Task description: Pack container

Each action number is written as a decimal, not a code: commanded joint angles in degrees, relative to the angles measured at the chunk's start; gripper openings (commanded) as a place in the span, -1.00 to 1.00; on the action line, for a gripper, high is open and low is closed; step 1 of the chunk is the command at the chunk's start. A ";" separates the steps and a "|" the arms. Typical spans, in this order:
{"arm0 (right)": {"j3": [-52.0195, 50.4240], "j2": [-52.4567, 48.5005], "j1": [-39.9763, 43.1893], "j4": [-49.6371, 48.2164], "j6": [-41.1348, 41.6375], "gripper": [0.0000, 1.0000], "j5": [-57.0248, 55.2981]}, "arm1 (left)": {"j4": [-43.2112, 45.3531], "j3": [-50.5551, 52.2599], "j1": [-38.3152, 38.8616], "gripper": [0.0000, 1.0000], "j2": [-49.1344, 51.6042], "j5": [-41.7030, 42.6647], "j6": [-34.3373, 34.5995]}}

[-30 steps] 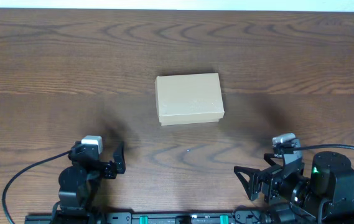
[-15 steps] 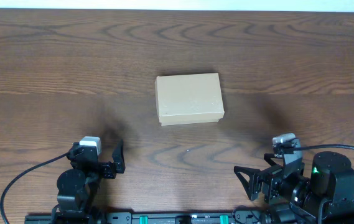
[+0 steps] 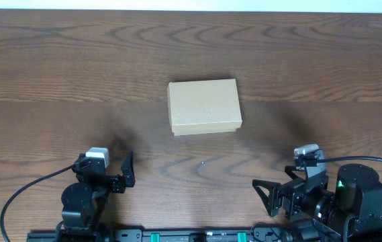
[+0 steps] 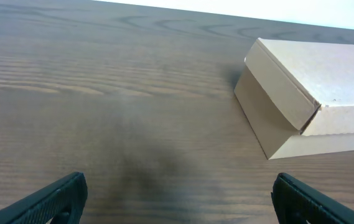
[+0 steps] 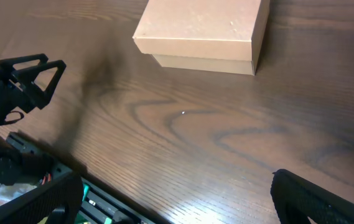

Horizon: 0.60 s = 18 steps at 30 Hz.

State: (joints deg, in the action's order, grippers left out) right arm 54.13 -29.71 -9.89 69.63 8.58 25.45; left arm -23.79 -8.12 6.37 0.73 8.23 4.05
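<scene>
Left gripper (image 4: 175, 194), at near edge of dark wood-grain surface (image 3: 56, 81): jaws spread wide, holding nothing. Right gripper (image 5: 172, 194), also at near edge: jaws spread wide, holding nothing. Farther out, mid-surface: small rectangular tan cardboard container (image 3: 204, 106), lid flap down, lying flat, well apart from both grippers.

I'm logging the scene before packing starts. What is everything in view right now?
container: one, tan cardboard, lid down, middle of the table, nothing touching it.
table: one, dark brown wood grain, under everything.
cables: two, black, one by each arm at the near edge.
left gripper: one, black, open and empty, near edge, apart from the container.
right gripper: one, black, open and empty, near edge, apart from the container.
</scene>
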 commanded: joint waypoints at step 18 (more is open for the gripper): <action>-1.66 2.71 -3.45 -1.44 -4.22 0.99 -7.02 | 0.09 1.20 -0.46 0.91 -0.48 0.37 -0.24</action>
State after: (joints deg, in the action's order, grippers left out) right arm 53.91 -28.82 -10.83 69.10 7.27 22.92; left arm -23.79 -8.12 6.37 0.73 8.23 4.05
